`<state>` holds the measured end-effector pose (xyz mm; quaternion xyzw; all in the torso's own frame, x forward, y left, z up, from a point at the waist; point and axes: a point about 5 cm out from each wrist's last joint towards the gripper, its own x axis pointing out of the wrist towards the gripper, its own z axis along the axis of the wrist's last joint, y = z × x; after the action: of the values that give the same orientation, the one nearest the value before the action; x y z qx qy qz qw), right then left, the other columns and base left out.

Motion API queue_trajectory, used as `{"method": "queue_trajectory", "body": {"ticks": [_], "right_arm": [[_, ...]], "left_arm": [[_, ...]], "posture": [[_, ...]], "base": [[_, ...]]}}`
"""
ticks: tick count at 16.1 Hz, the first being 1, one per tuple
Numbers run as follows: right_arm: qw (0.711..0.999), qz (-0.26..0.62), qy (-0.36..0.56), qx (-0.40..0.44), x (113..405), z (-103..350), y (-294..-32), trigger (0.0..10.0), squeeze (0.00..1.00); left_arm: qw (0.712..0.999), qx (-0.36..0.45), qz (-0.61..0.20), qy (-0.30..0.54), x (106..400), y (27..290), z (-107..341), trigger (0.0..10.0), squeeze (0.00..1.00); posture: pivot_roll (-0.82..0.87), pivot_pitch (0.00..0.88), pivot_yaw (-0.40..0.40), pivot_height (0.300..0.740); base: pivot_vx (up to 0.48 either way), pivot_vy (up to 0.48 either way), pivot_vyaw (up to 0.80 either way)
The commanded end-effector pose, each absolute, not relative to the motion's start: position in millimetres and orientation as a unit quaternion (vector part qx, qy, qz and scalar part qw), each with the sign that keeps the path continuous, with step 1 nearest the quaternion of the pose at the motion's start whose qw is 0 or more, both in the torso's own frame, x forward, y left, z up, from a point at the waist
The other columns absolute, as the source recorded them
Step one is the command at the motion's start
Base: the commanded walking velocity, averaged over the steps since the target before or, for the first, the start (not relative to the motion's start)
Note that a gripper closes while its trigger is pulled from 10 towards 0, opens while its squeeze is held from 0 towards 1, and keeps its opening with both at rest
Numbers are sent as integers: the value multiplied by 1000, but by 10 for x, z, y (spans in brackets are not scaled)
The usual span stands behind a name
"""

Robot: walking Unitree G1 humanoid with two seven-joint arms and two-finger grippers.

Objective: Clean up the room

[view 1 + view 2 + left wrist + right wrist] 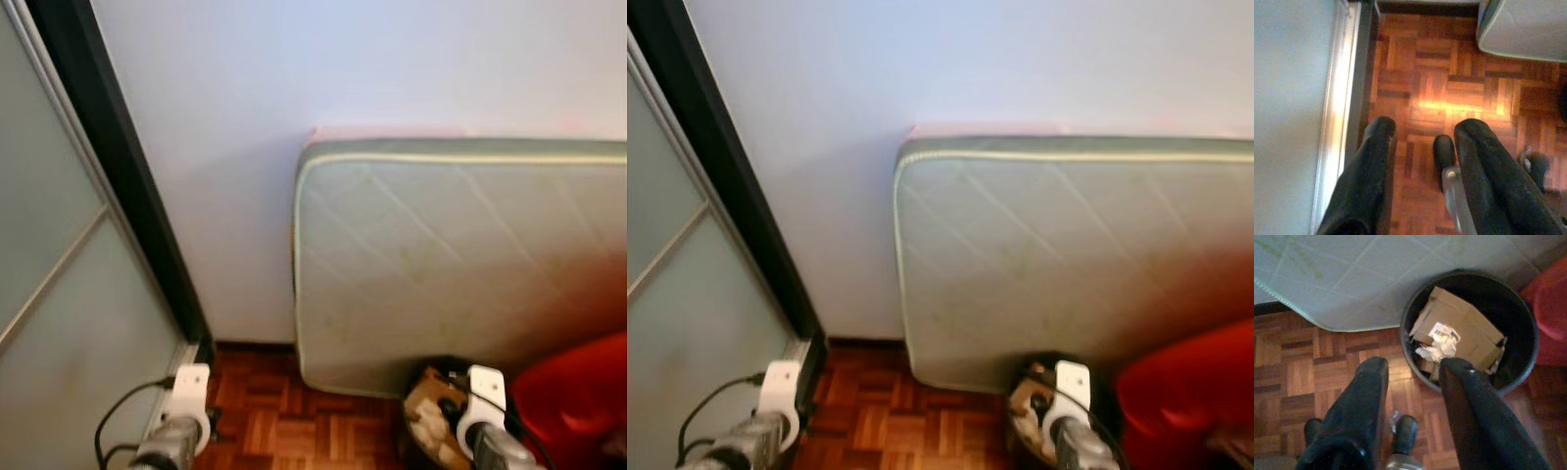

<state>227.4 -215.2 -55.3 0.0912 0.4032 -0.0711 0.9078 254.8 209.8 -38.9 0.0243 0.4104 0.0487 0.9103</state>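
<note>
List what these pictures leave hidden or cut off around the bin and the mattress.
- Black bin: its bottom is hidden under cardboard and crumpled paper in the right wrist view.
- Mattress: cut off by the right edge of the eye views.
- Red object: cut by the frame corner and blurred; what it is cannot be told.

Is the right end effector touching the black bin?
Cannot tell. In the right wrist view, the right end effector overlaps the black bin rim; height hidden.
</note>
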Motion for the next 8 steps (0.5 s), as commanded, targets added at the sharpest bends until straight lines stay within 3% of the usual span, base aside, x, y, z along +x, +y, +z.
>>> {"method": "queue_trajectory", "body": {"ticks": [1, 3, 8], "right_arm": [[909, -68, 402, 88, 2311, -531, -2148, 10000, 0], [909, -69, 403, 87, 2310, -532, -2150, 10000, 0], [908, -77, 401, 92, 2308, -533, -2154, 10000, 0]], "left_arm": [[905, 26, 51, 421, 2483, 2107, -436, 10000, 0], [905, 27, 50, 421, 2482, 2107, -436, 10000, 0], [906, 26, 54, 420, 2482, 2108, -437, 10000, 0]], "posture": [[54, 0, -14, 740], [54, 0, -15, 740], [54, 0, -14, 740]], "base": [[-292, 0, 0], [-264, 0, 0], [0, 0, 0]]}}
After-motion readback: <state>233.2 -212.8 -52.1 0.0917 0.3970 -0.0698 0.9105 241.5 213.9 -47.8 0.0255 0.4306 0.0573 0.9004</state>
